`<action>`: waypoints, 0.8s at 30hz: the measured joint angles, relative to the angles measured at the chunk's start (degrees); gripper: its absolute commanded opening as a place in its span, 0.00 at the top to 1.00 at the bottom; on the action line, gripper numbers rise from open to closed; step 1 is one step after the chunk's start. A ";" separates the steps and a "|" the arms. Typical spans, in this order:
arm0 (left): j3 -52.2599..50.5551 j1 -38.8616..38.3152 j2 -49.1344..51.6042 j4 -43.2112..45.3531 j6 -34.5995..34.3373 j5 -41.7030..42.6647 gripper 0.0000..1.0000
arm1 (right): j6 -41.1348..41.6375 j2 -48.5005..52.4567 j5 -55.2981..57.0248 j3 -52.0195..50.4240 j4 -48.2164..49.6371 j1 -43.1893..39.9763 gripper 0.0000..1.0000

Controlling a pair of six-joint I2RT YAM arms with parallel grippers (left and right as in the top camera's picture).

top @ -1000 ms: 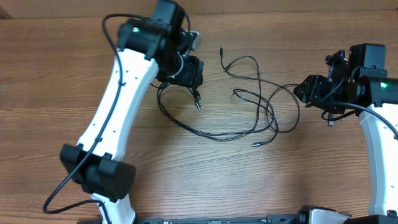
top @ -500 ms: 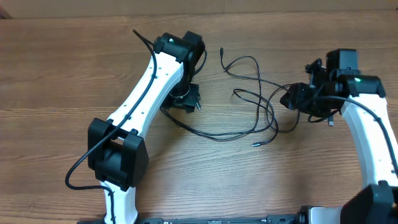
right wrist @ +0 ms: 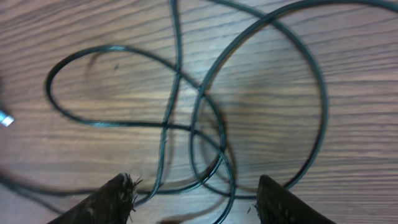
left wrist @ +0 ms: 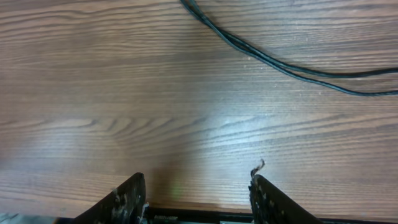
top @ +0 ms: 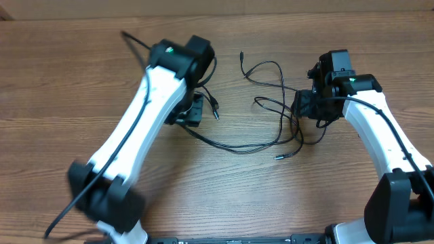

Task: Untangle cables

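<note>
Thin black cables (top: 274, 108) lie tangled in loose loops at the table's middle right, with plug ends at the top (top: 241, 54), bottom (top: 277, 157) and left (top: 215, 112). My left gripper (top: 191, 112) is open and empty over the left end of the tangle; in the left wrist view (left wrist: 196, 196) it is above bare wood, with two cable strands (left wrist: 280, 62) ahead. My right gripper (top: 303, 106) is open over the tangle's right loops; in the right wrist view (right wrist: 193, 199) crossing loops (right wrist: 199, 124) lie between and ahead of its fingers.
The wooden table (top: 68, 88) spans the view. Thick black cables run along both white arms. A silvery plug tip (right wrist: 6, 118) shows at the left edge of the right wrist view.
My right arm has moved left and now hovers over the tangle's right loops. My left arm has swung and its gripper has shifted down and left near the cable's left end.
</note>
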 measured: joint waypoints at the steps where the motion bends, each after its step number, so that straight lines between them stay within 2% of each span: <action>1: -1.18 0.00 -2.27 0.48 -0.28 -0.37 0.45 | 0.68 0.22 0.44 0.00 0.44 0.00 0.37; 5: -9.86 0.00 -12.57 5.92 -2.64 -1.81 0.43 | 2.34 1.27 1.57 0.00 1.97 -0.02 0.37; 7: -16.02 0.11 -17.35 10.56 -4.11 -2.64 0.34 | 2.80 1.99 1.86 0.00 2.08 0.00 0.37; 9: -21.09 0.42 -20.52 15.54 -5.22 -2.99 0.17 | 3.21 2.93 1.95 -0.02 2.10 -0.02 0.37; 12: -29.59 1.68 -24.33 26.23 -7.10 -2.64 0.07 | 3.89 4.35 1.33 -0.04 2.12 0.00 0.37; 19: -41.33 3.43 -24.20 44.41 -8.15 3.74 0.06 | 2.03 4.68 -5.09 -0.11 4.28 0.15 0.34; 24: -43.95 4.26 -18.84 50.42 -10.27 7.04 0.05 | -3.02 4.70 -7.23 -0.11 6.51 1.51 0.34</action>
